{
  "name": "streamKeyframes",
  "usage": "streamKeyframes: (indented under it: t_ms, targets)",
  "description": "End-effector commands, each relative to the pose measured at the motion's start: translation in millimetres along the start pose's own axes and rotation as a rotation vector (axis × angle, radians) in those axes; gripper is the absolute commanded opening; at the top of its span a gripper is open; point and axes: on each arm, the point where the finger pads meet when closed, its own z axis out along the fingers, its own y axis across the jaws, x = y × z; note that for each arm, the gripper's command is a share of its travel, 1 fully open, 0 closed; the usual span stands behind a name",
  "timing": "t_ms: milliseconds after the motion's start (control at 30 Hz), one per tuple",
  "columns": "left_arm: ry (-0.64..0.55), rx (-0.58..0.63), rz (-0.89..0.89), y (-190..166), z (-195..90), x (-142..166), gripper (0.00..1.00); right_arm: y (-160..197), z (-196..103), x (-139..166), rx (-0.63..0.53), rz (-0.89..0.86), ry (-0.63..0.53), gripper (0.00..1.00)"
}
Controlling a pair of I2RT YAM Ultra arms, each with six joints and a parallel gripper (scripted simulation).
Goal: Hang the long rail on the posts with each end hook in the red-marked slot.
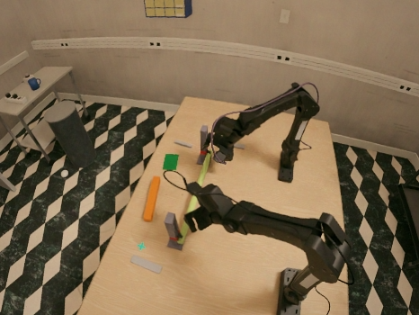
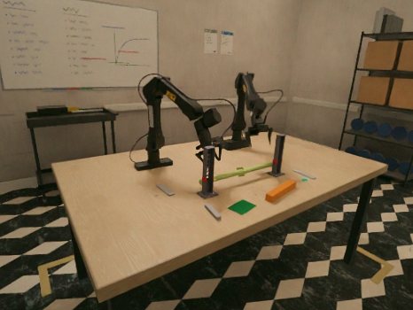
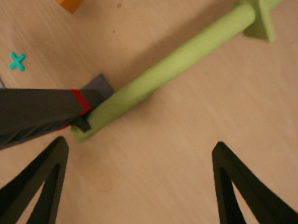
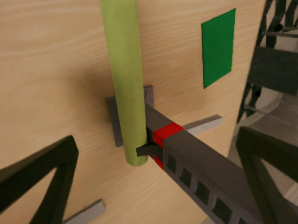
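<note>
1. Beyond the left pincer (image 1: 193, 224) (image 2: 261, 134) (image 3: 142, 144), off to one side: rail (image 1: 191, 204) (image 2: 230, 173) (image 3: 165, 72) (image 4: 127, 75), one end beside left post (image 1: 171, 225) (image 2: 278, 155) (image 3: 40, 102). Wide open, gripping nothing.
2. Between the spread fingers of the right pincer (image 1: 215, 150) (image 2: 210, 155) (image 4: 156, 140), but farther out: opposite rail end, against right post (image 1: 203, 139) (image 2: 208, 164) (image 4: 200, 165). Also wide open, unloaded.
3. Out past each pincer: dark hooks at the red marks, left (image 3: 81, 123) and right (image 4: 146, 150). Apparently carried above the counter (image 1: 252, 279) (image 2: 111, 221) by posts alone. Full seating depth: cannot tell.
4. Probably at release and retreat, nearly done. Back off straight along the fingers, away from rail and posts; no sideways sweep, for fear of rolling or unhooking.
5. Keep fingers spread until well apart from the rail. Then watch for sink or roll. If one end proves shallow, regrip both ends and lower together, level.
</note>
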Motion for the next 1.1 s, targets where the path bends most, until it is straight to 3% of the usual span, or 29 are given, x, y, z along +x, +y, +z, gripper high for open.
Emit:
streamKeyframes:
  t_ms: [0,100,367,1067]
  targets:
    - [-0.121,0.017,-0.181,5,-15,-14,1.0,2,-1,-1,-0.006,-0.002,0.0,1.0]
    - [-0.162,-0.038,-0.226,24,-20,-13,1.0,2,-1,-1,-0.006,-0.002,0.0,1.0]
    - [-0.098,-0.174,-0.295,82,2,27,1.0,2,-1,-1,-0.006,-0.002,0.0,1.0]
    - [-0.077,-0.157,-0.298,79,4,33,1.0,2,-1,-1,-0.006,-0.002,0.0,1.0]
